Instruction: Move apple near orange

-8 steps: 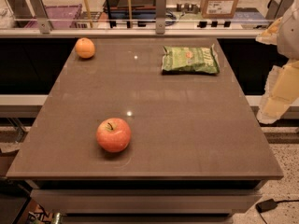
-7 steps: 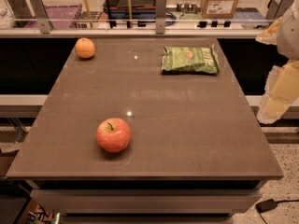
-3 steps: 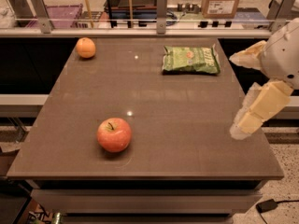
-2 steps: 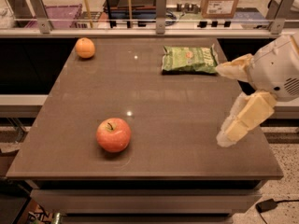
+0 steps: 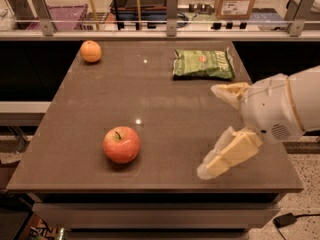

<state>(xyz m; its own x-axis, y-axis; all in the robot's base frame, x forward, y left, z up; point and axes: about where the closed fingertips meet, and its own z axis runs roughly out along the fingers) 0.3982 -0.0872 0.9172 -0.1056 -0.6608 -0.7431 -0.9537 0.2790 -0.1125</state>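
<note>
The red apple (image 5: pixel 121 144) with a short dark stem sits on the brown table near its front left. The small orange (image 5: pixel 91 51) sits at the table's far left corner, well apart from the apple. My gripper (image 5: pixel 212 131) hangs over the right side of the table, to the right of the apple and not touching it. Its two cream fingers are spread wide apart, one (image 5: pixel 230 93) pointing left higher up and one (image 5: pixel 227 156) reaching down toward the front edge. It holds nothing.
A green snack bag (image 5: pixel 203 64) lies at the far right of the table (image 5: pixel 165 109). A rail with posts runs along the back edge, with shelves and boxes behind it. The white arm body (image 5: pixel 280 109) fills the right edge.
The arm has swung in from the right edge over the table, moving left and toward the front. The apple, orange and bag have not moved.
</note>
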